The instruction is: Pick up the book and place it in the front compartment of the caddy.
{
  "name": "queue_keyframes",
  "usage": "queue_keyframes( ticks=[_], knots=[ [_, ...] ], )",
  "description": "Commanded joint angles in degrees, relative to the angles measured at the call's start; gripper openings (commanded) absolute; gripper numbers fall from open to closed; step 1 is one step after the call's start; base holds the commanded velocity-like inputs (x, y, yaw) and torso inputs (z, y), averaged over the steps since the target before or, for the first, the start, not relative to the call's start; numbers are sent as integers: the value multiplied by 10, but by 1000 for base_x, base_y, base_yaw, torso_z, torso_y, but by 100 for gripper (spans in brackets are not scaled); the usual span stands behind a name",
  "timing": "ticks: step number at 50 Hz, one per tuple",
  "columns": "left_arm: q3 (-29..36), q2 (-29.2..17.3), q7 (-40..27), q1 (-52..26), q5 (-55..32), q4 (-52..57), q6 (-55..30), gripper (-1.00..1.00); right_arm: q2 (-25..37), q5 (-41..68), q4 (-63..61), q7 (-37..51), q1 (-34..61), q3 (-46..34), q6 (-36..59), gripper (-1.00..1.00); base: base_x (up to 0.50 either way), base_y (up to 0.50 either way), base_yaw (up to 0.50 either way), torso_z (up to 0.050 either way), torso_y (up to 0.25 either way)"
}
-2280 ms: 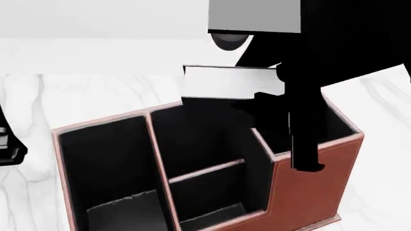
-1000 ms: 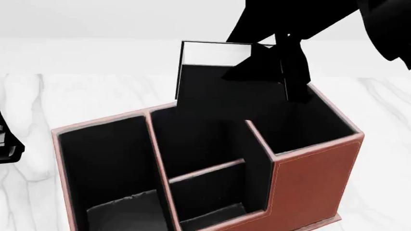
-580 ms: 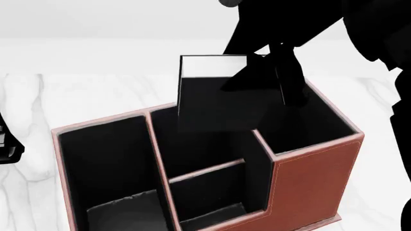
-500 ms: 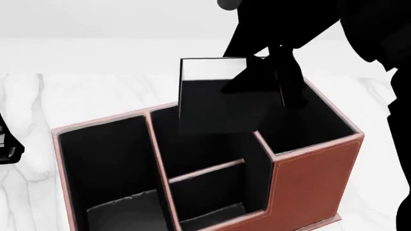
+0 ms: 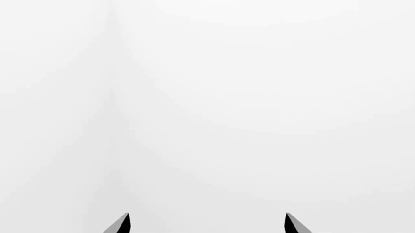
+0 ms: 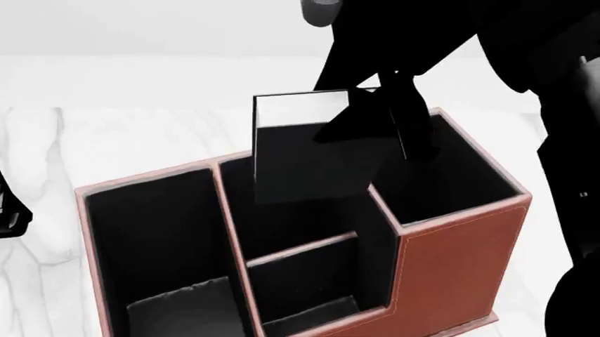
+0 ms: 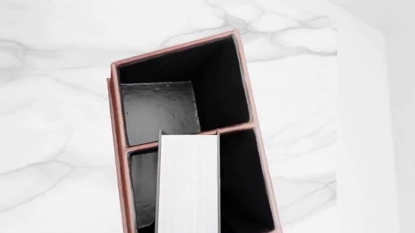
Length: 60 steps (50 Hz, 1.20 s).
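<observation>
The reddish-brown caddy (image 6: 450, 253) stands in the lower middle of the head view. My right gripper (image 6: 375, 125) is shut on the black book (image 6: 300, 158) at its right edge. The book hangs tilted, white page edge up. Its lower edge dips at the mouth of the front compartment (image 6: 281, 210), the far middle cell. In the right wrist view the book's white page edge (image 7: 188, 184) hangs over a dark cell of the caddy (image 7: 116, 121); my fingers are hidden there. My left gripper (image 5: 206, 225) is open and empty, facing a blank white surface.
A low cross divider (image 6: 300, 249) parts the front compartment from the smaller near cell (image 6: 310, 295). The tall corner section (image 6: 450, 175) lies under my right arm. A wide cell (image 6: 154, 246) fills the caddy's left. My left arm (image 6: 10, 207) shows at the left edge over white marble (image 6: 140, 133).
The book has come down and slightly left with my right gripper, tilting more, from above the caddy's back rim to the mouth of the far middle cell. The caddy has not moved.
</observation>
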Motion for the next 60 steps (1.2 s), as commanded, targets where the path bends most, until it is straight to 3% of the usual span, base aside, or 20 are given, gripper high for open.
queue_keyframes(
  ticks=[1,16,35,60],
  knots=[
    [-14,8,12,0,1,2,0,100,-23,33,24,-6,4,-5,-34,-100,0,0,0,0,0],
    [-11,7,10,3,1,1,3,100,-25,-24,28,17,-18,17,-84,-100,0,0,0,0,1],
    [-11,5,8,6,-1,0,7,100,-33,-127,29,18,-40,111,-114,-100,0,0,0,1,1],
    [-12,4,8,9,-5,-4,18,100,-48,-241,29,1,-63,220,-92,-100,0,0,0,0,1]
  ],
)
